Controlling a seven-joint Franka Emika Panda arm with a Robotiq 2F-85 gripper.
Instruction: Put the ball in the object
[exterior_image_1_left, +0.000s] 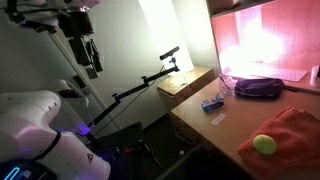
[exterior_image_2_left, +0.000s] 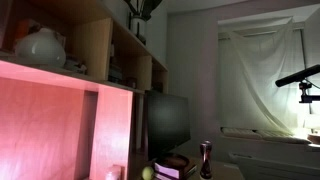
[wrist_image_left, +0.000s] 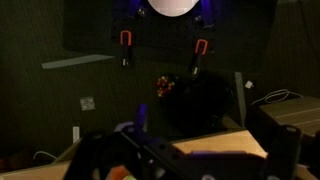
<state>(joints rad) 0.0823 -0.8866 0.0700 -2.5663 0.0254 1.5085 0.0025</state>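
— Where is the ball?
— The ball (exterior_image_1_left: 264, 144) lies on the orange-red cloth (exterior_image_1_left: 298, 128), at the end of the table (exterior_image_1_left: 195, 120) nearest the camera in an exterior view. Nothing touches it but the cloth.
— And the gripper?
— The gripper (exterior_image_1_left: 92, 66) hangs high on the arm, pointing down, well apart from the table. In the wrist view its fingers (wrist_image_left: 285, 148) stand wide apart at the two sides of the picture, with nothing between them.
— What else is on the table?
— A dark, flat thing (exterior_image_1_left: 258, 88) sits at the far end by the pink-lit wall. A small blue thing (exterior_image_1_left: 212, 103) lies closer to the table's edge, with a little white piece (exterior_image_1_left: 219, 120) near it. All three are apart from the ball.
— Does the wrist view show the ball?
— No ball can be made out in it.
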